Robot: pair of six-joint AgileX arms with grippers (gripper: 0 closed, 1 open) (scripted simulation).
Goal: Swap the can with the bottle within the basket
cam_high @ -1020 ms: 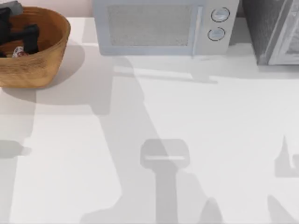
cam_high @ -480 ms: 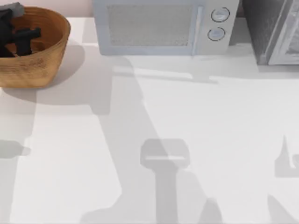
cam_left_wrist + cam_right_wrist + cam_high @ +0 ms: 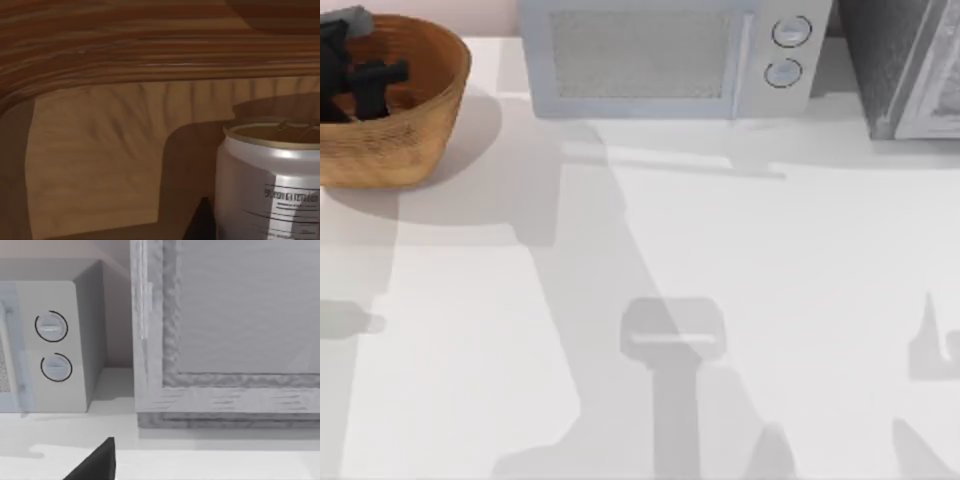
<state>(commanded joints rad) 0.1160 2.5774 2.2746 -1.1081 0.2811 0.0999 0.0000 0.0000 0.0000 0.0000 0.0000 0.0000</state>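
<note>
The orange-brown wicker basket [image 3: 415, 130] stands at the table's far left corner. My left gripper [image 3: 365, 80] reaches down inside it as a black shape over the basket floor. In the left wrist view the white can [image 3: 270, 185], with its gold-tan top and printed label, stands upright close by on the basket floor, against the ribbed inner wall [image 3: 100, 150]. A dark part of my left gripper [image 3: 200, 222] sits right beside the can. The bottle is hidden. A dark part of my right gripper [image 3: 95, 465] hangs above the table near the microwave.
A white microwave [image 3: 660, 55] with two round knobs [image 3: 790, 32] stands along the back edge. A grey cabinet [image 3: 910, 65] fills the back right corner, and its panelled front [image 3: 240, 315] lies ahead in the right wrist view. Arm shadows cross the white table [image 3: 670, 340].
My left gripper has shifted slightly to the left inside the basket. The can that peeked out beneath it in the top view is now covered.
</note>
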